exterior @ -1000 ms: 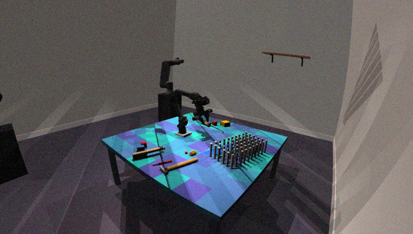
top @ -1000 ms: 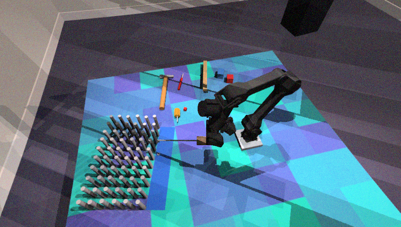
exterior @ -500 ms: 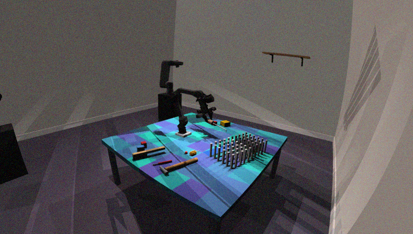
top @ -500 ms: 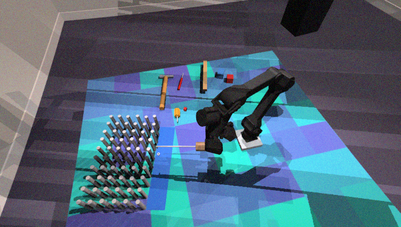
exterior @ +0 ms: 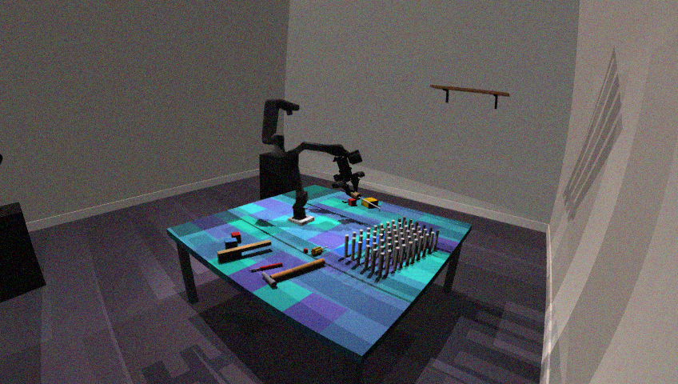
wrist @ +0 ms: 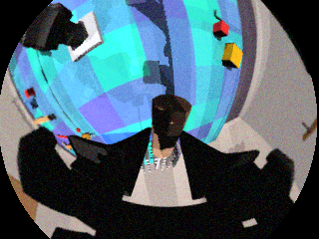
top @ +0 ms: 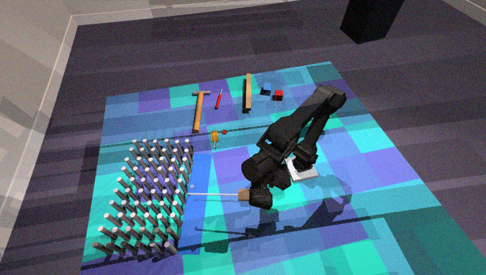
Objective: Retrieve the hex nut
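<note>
Hex nut (top: 192, 185): seen in the top view, lying on the blue taped strip (top: 201, 177), at its spacer-side edge. Just beside the front row of metal spacers (top: 179, 185) (exterior: 381, 264); contact with a post cannot be judged from this angle. Too small to be made out in the exterior view.

Hook tool (top: 218, 194) (exterior: 369, 202) (wrist: 170, 121): thin pale rod, wooden handle. Its shaft is pointed from the handle toward the spacers, roughly square to the strip's long axis. Raised above the bench (top: 368, 170) (exterior: 304, 304) (wrist: 120, 57), shadow cast well apart from it. In the top view the tip is shown near the nut, a little to one side; true height over it not readable.

Gripper (top: 246, 195) (exterior: 354, 192) (wrist: 165, 131): partly open, fingers closed on the wooden handle and kept apart by its thickness. From it the nut lies out along the shaft's direction, slightly toward the hammer side. Only the one arm is at work.

Judgement: dragging seems done; setting-down is next. The tool should be drawn back toward the arm's base, away from nut and posts, then laid on the bench outside the field. Risk: if the tip is lowered or swung sideways early, nut or front post may be nudged.

Farther out: hammer (top: 198, 112) (exterior: 297, 270) and yellow screwdriver (top: 214, 136) (exterior: 317, 251), both outside the field.
</note>
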`<action>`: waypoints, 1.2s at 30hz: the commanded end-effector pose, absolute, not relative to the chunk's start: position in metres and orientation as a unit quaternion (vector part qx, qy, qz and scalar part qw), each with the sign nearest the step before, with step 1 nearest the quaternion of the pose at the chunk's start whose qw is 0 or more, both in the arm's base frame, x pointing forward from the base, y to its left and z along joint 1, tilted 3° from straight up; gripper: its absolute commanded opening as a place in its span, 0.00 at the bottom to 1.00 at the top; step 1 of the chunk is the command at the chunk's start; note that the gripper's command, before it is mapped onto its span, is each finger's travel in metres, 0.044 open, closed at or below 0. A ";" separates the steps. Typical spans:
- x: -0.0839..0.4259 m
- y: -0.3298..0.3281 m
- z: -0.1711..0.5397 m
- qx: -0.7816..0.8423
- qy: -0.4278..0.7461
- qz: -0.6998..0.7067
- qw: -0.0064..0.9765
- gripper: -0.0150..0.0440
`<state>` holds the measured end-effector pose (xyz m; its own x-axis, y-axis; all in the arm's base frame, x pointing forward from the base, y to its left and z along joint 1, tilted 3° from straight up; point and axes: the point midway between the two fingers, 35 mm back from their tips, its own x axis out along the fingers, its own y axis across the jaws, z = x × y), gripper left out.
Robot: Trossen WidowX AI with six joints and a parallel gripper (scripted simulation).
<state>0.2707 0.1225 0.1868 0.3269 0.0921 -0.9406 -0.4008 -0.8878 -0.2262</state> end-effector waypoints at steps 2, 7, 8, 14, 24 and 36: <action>0.275 0.152 0.192 -0.786 0.103 0.569 0.218 0.25; 0.276 0.181 0.193 -0.785 0.106 0.569 0.221 0.25; 0.275 0.187 0.194 -0.785 0.107 0.569 0.222 0.25; 0.271 0.222 0.194 -0.786 0.109 0.566 0.224 0.25; 0.254 0.283 0.195 -0.792 0.107 0.557 0.225 0.25; 0.219 0.350 0.190 -0.800 0.102 0.544 0.232 0.25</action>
